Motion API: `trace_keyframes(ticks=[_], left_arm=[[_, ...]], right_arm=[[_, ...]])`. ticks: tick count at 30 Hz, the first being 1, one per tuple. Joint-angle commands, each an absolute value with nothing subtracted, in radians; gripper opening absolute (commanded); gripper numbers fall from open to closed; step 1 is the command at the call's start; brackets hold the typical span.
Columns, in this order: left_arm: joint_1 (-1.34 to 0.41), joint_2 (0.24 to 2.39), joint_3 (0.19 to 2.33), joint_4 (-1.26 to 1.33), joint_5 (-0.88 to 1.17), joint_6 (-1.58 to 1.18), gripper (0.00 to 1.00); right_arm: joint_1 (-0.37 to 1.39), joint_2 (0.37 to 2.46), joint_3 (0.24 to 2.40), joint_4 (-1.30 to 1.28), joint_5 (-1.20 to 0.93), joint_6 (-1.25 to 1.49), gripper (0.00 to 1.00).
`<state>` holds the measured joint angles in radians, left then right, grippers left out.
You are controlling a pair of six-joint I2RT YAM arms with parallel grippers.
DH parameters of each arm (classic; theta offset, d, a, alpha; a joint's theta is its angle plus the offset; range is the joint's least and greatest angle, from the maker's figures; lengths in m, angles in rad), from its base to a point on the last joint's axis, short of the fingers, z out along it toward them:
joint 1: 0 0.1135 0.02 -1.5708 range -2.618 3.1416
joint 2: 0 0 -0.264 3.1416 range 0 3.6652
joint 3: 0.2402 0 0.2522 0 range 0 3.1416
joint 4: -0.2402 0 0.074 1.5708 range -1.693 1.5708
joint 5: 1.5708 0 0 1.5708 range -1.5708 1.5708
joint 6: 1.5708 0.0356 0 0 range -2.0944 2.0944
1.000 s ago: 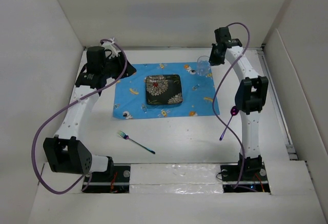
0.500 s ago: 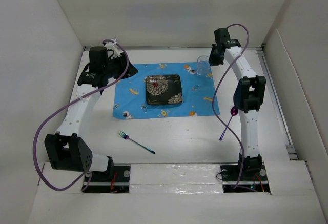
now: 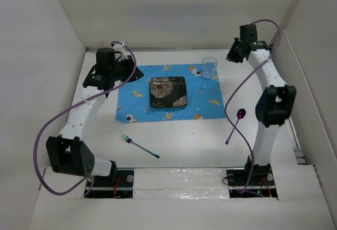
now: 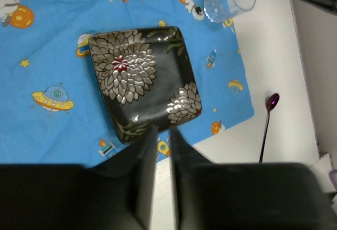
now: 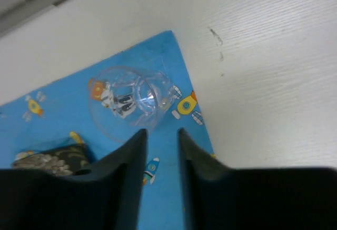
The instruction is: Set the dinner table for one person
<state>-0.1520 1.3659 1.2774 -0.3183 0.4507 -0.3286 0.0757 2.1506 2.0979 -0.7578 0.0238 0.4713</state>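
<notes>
Right wrist view first: the right claw has its fingers drawn close with a slim gap, pinching nothing. The clear glass shows just beyond its tips, upright on a corner of the blue placemat. Over to the left claw, all but pressed together and empty, hanging above the mat's left side, beside the black flowered plate at mid-mat. The white table spreads beneath everything, with the purple spoon lying right of the mat and the fork nearer the arm bases.
</notes>
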Motion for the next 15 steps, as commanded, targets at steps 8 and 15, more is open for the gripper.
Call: trace_keyframes(ticks=[8, 15], left_arm=[[-0.505, 1.371, 1.370, -0.388, 0.179, -0.235, 0.00], [-0.515, 1.307, 1.255, -0.342, 0.247, -0.262, 0.16]], right_arm=[[0.009, 1.278, 1.053, -0.491, -0.008, 0.618, 0.00], [-0.009, 1.075, 0.801, -0.669, -0.006, 0.699, 0.31]])
